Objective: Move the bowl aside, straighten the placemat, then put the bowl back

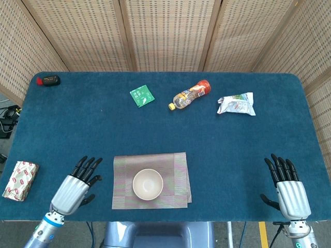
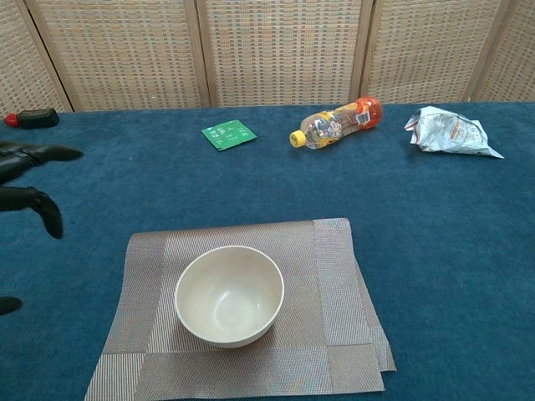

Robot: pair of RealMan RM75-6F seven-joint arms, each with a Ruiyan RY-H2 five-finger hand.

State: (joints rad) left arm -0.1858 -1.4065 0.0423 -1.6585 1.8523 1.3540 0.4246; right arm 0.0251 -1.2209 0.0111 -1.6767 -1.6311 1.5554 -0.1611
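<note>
A cream bowl stands in the middle of a grey-brown woven placemat near the table's front edge. The mat's right side is folded double, with a corner sticking out at the lower right. My left hand hovers just left of the mat, fingers spread and holding nothing. My right hand hovers open at the front right corner, far from the mat; only the head view shows it.
Along the far side lie a green packet, a plastic bottle on its side, a crumpled snack bag and a small black and red object. A red-patterned packet lies at the front left edge.
</note>
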